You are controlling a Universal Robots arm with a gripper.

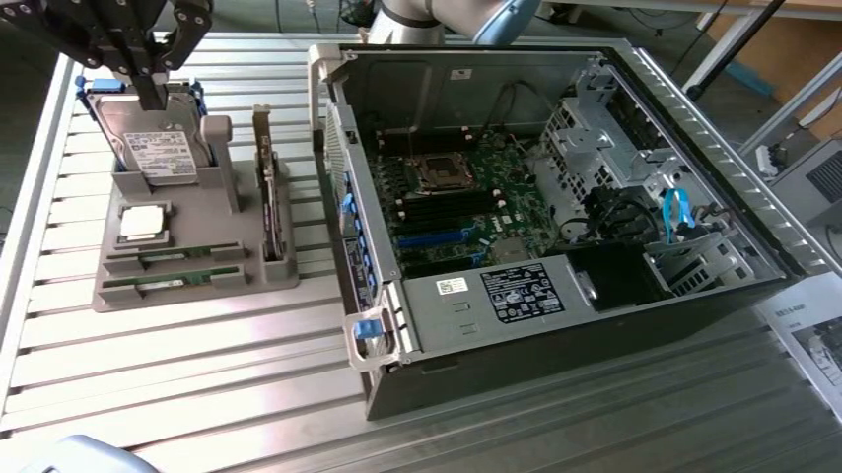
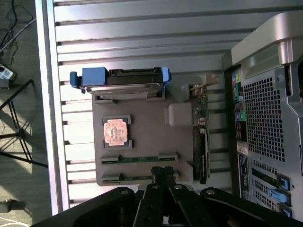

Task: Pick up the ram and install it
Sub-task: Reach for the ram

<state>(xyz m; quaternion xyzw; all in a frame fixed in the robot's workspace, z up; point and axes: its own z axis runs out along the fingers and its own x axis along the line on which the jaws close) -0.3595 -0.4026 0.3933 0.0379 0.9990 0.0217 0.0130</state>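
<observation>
Gripper [image 1: 149,94], jaws closed and empty, hovers high above the gray parts holder [image 1: 197,232]; 2 ram sticks [image 1: 169,285] seated, ungrasped; approach step; grasping requires opened jaws

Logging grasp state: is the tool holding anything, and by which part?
Nothing is held: the tool is shut and empty, over the gray tray where both ram sticks sit in slots.

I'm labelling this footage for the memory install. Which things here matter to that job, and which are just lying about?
For the job: ram stick and second ram stick in the tray; motherboard; computer case; the shut gripper.
Lying about: hard drive; processor; expansion card; printed sheet.
</observation>
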